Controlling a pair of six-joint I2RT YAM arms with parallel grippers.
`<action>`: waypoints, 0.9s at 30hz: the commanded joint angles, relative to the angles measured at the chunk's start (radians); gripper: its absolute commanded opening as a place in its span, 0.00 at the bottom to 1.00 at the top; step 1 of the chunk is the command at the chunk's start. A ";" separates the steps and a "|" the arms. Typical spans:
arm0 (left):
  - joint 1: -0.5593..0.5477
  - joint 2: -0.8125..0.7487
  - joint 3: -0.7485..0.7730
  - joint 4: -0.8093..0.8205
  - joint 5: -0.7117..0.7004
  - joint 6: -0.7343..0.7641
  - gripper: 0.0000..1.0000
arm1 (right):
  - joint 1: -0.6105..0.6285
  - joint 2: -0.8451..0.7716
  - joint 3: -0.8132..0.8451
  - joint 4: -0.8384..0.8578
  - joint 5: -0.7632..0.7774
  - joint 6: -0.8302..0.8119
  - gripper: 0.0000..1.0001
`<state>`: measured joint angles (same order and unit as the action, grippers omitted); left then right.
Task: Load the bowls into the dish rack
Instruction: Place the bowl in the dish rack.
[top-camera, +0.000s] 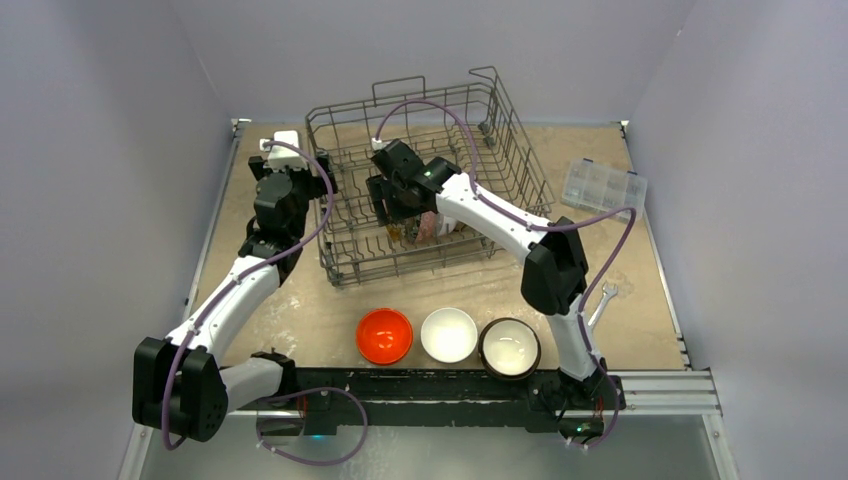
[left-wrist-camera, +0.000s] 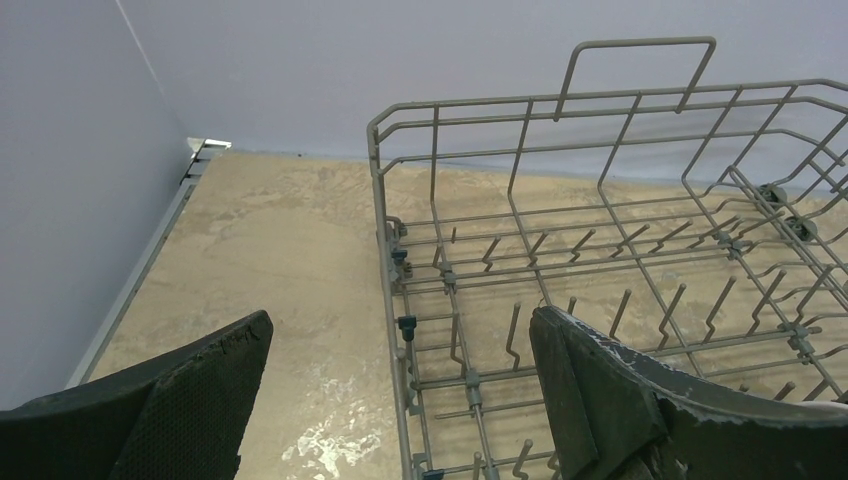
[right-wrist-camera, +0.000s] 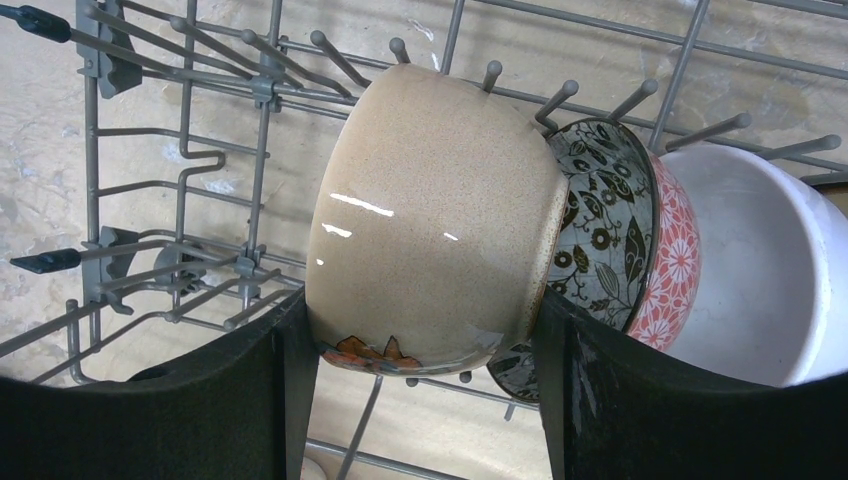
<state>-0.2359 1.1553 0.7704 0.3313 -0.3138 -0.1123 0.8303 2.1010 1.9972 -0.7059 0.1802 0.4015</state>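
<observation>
Right gripper (right-wrist-camera: 422, 315): its two black fingers are pressed against opposite sides of a tan bowl (right-wrist-camera: 430, 200), which is pinched between them.
Tan bowl: it is held on its side over the tines inside the dish rack (top-camera: 360, 262), with its base turned toward a leaf-patterned bowl (right-wrist-camera: 600, 210) and touching it.
Bowls already racked: the leaf-patterned bowl, a red-patterned bowl (right-wrist-camera: 675, 260) and a white racked bowl (right-wrist-camera: 750, 270) are stood on edge in a row, each nested against the next.
Left gripper (left-wrist-camera: 400, 330): its fingers are spread wide and nothing is held; it is hung just outside the rack's left wall.
Bowls on the table (top-camera: 300, 310): an orange-red bowl (top-camera: 385, 335), a plain white bowl (top-camera: 449, 334) and a dark bowl (top-camera: 509, 347) with a cream inside are lined up upright near the arm bases, well apart from the rack.
Clear box (top-camera: 603, 186): it is seen on the table to the right of the rack.
</observation>
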 joint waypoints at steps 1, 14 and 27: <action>0.006 -0.022 -0.009 0.048 0.018 -0.009 0.99 | 0.001 -0.027 0.025 0.042 -0.028 0.009 0.40; 0.006 -0.020 -0.009 0.048 0.019 -0.008 0.99 | 0.002 -0.071 0.036 0.059 -0.030 0.005 0.90; 0.006 -0.025 -0.009 0.046 0.019 -0.003 0.99 | 0.001 -0.141 0.021 0.086 -0.068 -0.013 0.97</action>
<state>-0.2359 1.1553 0.7704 0.3347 -0.3058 -0.1123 0.8303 2.0518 1.9972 -0.6647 0.1467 0.4015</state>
